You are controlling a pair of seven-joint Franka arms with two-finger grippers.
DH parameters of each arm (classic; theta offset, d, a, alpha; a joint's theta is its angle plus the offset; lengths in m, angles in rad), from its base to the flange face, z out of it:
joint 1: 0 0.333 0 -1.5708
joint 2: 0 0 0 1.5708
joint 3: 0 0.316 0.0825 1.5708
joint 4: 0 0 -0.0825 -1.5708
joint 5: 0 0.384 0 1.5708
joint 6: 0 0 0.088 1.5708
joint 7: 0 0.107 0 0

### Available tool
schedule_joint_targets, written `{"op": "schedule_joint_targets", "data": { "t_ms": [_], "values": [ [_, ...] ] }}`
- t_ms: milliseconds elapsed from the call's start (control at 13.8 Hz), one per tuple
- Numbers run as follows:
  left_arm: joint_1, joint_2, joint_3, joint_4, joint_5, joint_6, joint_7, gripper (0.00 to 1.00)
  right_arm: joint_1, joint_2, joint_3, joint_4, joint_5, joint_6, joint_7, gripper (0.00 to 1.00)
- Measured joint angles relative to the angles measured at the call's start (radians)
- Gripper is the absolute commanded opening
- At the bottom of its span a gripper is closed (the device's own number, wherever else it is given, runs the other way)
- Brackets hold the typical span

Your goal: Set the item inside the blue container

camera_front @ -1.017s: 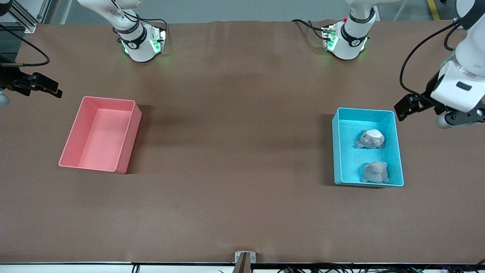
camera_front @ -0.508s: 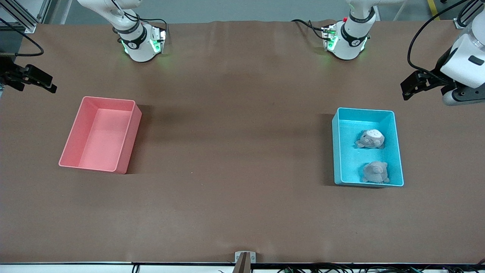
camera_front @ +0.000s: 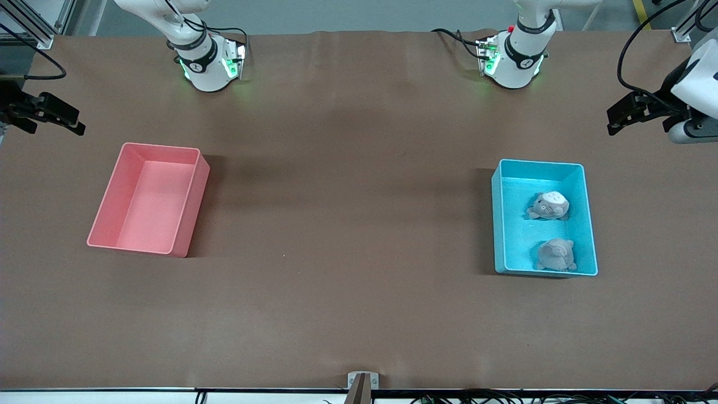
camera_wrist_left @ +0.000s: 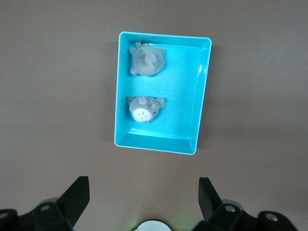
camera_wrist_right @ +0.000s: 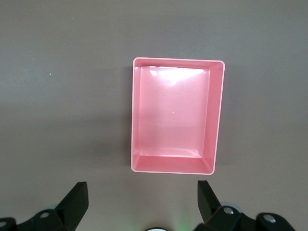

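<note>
Front view shows you both plush toys [camera_front: 548, 205] inside the blue container [camera_front: 589, 224]; task looks done, left hand [camera_front: 622, 115] and right hand [camera_front: 59, 115] spread, empty.

Both arms run off the upper frame edges in the front view; the lower toy's [camera_front: 555, 255] face is hidden.

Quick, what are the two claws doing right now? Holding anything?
Left gripper: open, holding nothing, up in the air near the blue container.
Right gripper: open, holding nothing, up in the air near the pink bin.
</note>
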Motion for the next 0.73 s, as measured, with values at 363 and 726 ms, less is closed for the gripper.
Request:
{"op": "schedule_joint_targets", "data": {
  "t_ms": [363, 726],
  "values": [
    [-0.008, -0.010, -0.008, -0.031, 0.000, 0.035, -0.011, 1.00, 0.001, -0.014, 0.003, 0.040, 0.000, -0.073, -0.006, 1.00],
    [-0.009, -0.013, -0.008, -0.031, 0.000, 0.037, -0.011, 1.00, 0.001, -0.016, 0.000, 0.068, 0.000, -0.117, -0.007, 1.00]
  ]
}}
